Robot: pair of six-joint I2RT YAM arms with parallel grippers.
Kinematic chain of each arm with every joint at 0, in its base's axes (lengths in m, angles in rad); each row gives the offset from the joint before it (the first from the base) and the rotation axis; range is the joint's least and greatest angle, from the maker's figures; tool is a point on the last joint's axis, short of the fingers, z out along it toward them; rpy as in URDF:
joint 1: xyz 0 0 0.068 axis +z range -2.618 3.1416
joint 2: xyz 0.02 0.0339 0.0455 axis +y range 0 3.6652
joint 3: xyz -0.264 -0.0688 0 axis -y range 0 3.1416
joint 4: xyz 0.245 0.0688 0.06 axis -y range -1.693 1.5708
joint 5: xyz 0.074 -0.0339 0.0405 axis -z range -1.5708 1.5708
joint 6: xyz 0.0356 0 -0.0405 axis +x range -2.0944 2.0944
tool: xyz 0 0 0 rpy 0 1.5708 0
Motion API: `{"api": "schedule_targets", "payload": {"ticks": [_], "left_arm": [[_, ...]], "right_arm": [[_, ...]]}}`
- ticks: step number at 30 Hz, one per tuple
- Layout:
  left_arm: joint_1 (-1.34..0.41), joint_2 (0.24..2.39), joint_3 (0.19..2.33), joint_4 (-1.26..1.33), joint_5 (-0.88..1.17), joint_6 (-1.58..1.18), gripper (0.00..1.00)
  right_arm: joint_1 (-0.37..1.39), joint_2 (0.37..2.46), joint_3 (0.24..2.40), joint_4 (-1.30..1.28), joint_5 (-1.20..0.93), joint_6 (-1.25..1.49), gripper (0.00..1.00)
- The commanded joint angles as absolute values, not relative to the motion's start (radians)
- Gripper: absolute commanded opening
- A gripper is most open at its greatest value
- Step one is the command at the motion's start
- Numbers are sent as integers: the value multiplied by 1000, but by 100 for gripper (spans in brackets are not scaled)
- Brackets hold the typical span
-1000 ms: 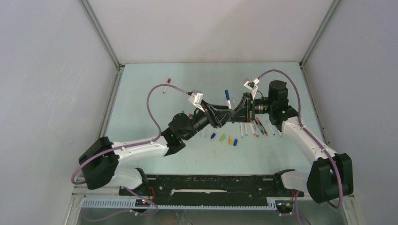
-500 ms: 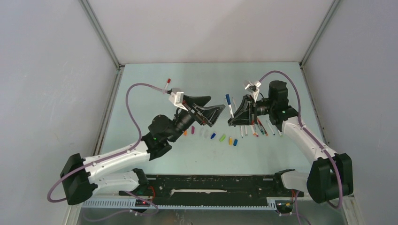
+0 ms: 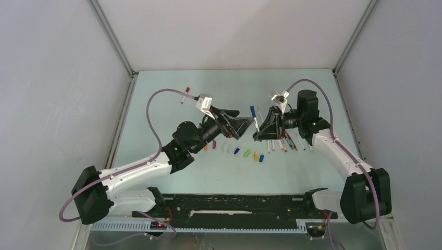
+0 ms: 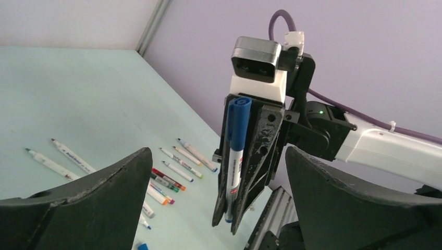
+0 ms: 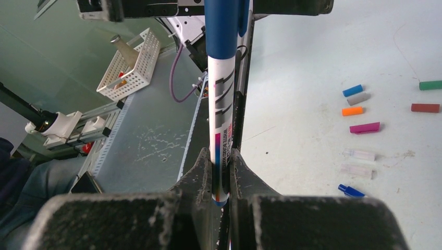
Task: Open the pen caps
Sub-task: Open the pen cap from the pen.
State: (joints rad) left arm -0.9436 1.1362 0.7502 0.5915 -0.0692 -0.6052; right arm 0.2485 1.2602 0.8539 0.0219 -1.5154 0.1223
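A white pen [image 5: 223, 104] with a blue pen cap [image 5: 221, 31] stands upright in my right gripper [image 5: 221, 172], which is shut on the barrel's lower end. From above, that pen [image 3: 256, 122] and cap [image 3: 253, 110] rise over the right gripper [image 3: 256, 135]. My left gripper [image 3: 237, 121] is open wide just left of the pen, touching nothing. The left wrist view looks between its spread fingers [image 4: 354, 198] at the capped pen [image 4: 234, 156] in the right gripper [image 4: 229, 211]. Loose caps [image 3: 247, 153] in several colours lie in a row on the table.
Several uncapped pens [image 3: 284, 143] lie side by side under the right arm, and two more [image 4: 68, 156] lie farther out. A red-capped pen [image 3: 184, 95] rests at the far left. Loose caps, blue [image 5: 353, 90], orange [image 5: 352, 111] and magenta [image 5: 365, 127], lie mostly left of the held pen.
My left gripper has let go of the pen, opened wide and drawn back to the left, then edged a little closer again. The right gripper still holds the pen, cap on.
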Motion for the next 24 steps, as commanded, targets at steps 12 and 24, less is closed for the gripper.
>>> {"api": "schedule_targets", "payload": {"ticks": [12,24], "left_arm": [[-905,1248,899,688,22,-716,73],[-883,1312,932,721,115,-754,34]], "right_arm": [[259,1269,860,23,-1526,103,0],[259,1271,861,21,-1519,103,0]]}}
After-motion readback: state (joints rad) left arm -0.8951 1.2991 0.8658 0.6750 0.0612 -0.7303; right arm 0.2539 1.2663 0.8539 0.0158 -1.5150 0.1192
